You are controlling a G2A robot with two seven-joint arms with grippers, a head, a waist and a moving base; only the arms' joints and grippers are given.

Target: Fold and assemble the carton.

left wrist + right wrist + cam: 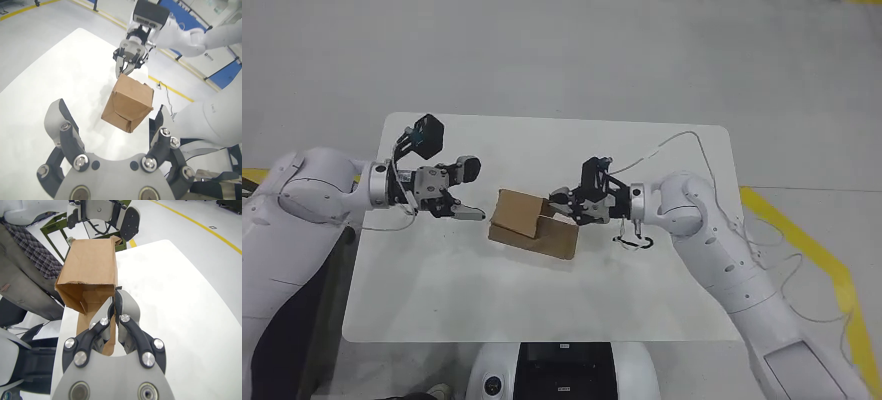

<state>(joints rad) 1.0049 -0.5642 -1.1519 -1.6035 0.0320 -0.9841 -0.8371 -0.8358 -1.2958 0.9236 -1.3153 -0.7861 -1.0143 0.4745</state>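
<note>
1. Carton sits mid-table in the top view. My left gripper is just left of it and my right gripper is at its right end.
2. Left wrist view: my left gripper's fingers are spread wide, holding nothing.
3. Right wrist view: my right gripper's fingers are clamped on the wall at the carton's open end.

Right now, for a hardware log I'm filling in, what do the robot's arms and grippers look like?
The left arm and right arm wear smooth white shells. The left gripper and right gripper have grey metal plates, silver screws, black linkages and pale fingers with black pads. A thin cable loops off the right wrist.
</note>
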